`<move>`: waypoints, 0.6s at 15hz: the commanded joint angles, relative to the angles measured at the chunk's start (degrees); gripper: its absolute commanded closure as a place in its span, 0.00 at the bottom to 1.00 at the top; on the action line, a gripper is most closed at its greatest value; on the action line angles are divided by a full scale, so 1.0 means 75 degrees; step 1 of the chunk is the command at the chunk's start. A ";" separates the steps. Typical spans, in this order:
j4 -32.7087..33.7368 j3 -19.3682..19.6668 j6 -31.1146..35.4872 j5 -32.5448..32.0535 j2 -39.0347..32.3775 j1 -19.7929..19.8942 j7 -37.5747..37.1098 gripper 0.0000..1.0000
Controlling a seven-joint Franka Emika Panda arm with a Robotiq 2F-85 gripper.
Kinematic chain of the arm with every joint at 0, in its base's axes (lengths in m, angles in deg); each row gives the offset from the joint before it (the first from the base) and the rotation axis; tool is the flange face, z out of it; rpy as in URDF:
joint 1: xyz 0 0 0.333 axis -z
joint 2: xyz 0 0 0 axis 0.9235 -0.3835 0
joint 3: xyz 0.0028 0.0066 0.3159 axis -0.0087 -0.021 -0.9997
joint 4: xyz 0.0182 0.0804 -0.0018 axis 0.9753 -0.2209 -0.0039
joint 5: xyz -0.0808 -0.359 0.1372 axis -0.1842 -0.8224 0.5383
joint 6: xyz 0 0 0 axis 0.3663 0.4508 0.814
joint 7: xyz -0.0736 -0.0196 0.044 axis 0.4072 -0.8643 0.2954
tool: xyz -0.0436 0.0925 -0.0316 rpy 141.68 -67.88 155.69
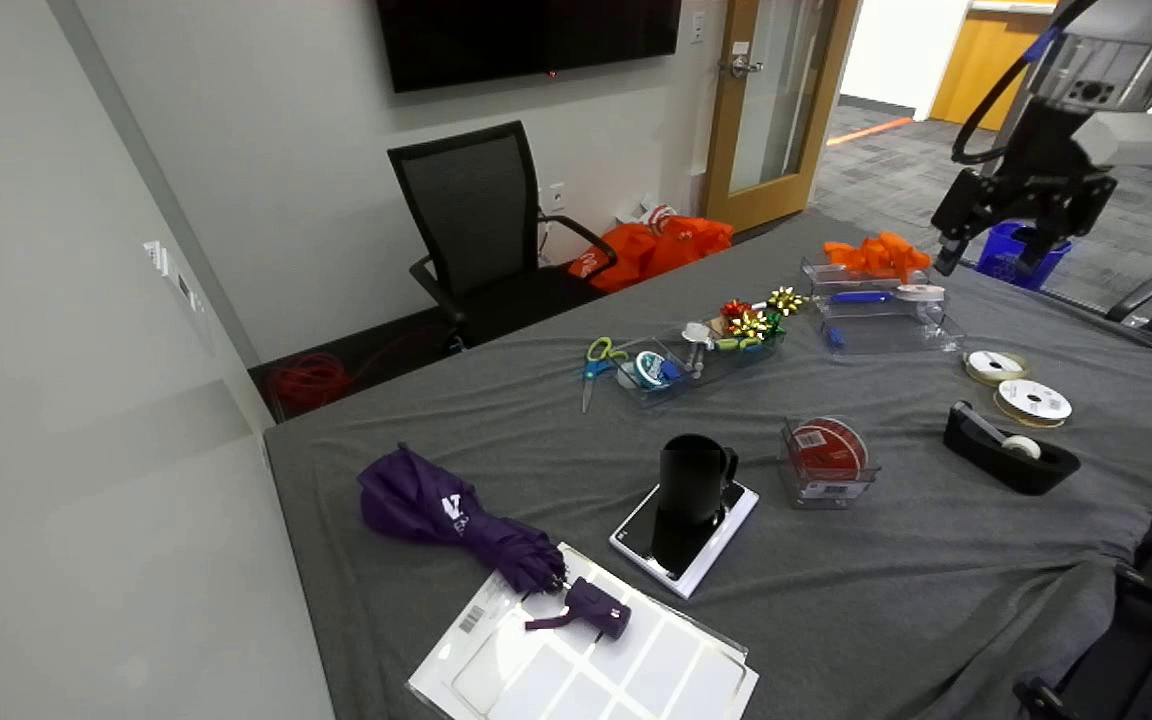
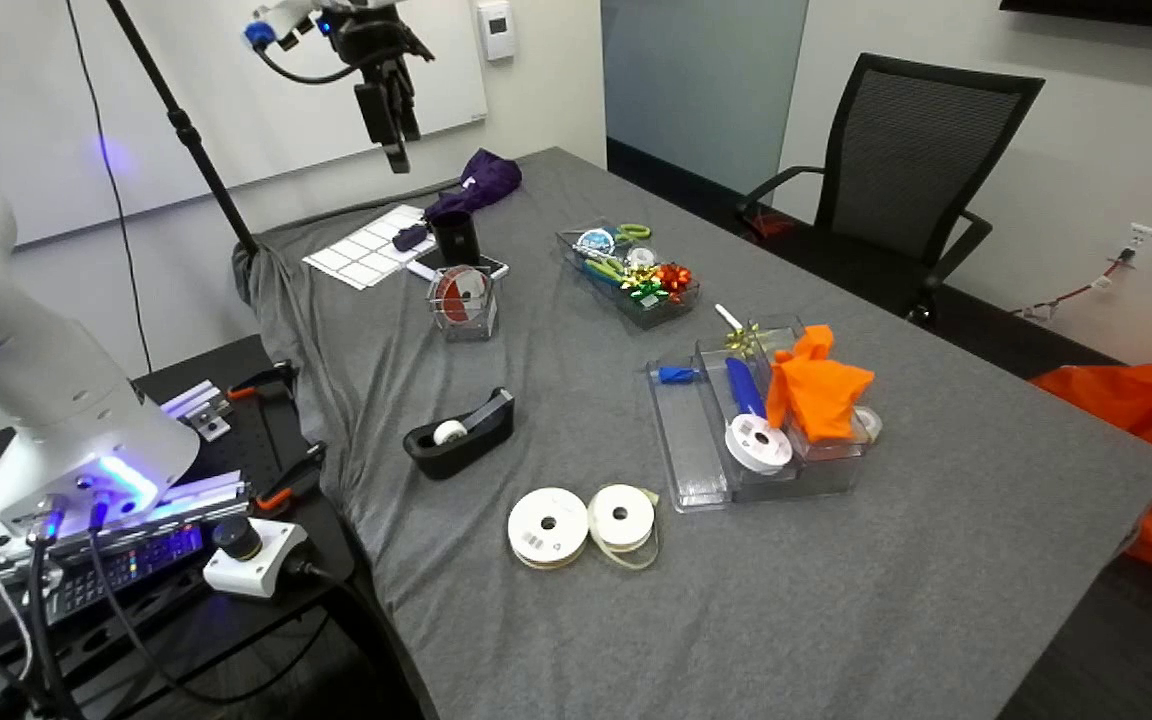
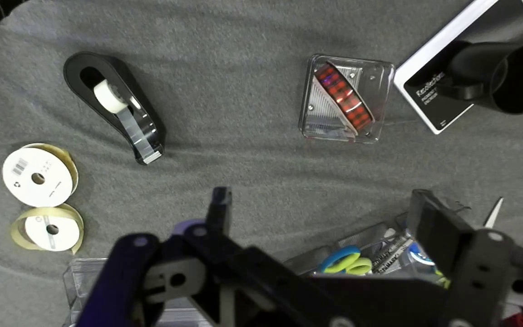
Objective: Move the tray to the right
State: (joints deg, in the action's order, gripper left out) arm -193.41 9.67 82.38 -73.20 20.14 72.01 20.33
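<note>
The tray is a small clear plastic container (image 1: 821, 502) with a red plaid ribbon spool (image 1: 829, 448) standing in it. It sits on the grey cloth in both exterior views, between the black mug and the tape dispenser. In the other exterior view the tray (image 2: 468, 328) is near the middle of the table. In the wrist view the tray (image 3: 383, 97) is above and beyond the fingertips, with the spool (image 3: 345, 97) lying diagonally across it. My gripper (image 3: 323, 194) is open and empty, held high above the table, apart from the tray. It also shows in both exterior views (image 1: 991, 250) (image 2: 402, 148).
A black mug (image 3: 522, 79) stands on a black-and-white box (image 3: 425, 93) close beside the tray. A tape dispenser (image 3: 116, 106) and two white spools (image 3: 34, 181) lie on the other side. A clear organizer with scissors (image 3: 345, 260) is under my right finger. A larger organizer (image 2: 696, 460) holds orange cloth.
</note>
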 commanded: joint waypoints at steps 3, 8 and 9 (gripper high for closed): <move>0.0085 0.0175 0.0898 -0.0030 -0.1410 0.0099 0.0178 0.00; 0.0065 0.0320 0.1562 0.0277 -0.2271 -0.0018 0.0745 0.00; 0.0038 0.0329 0.1661 0.0373 -0.2419 -0.0032 0.0928 0.00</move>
State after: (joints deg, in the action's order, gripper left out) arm -193.53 11.40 92.59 -72.59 5.19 72.20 23.33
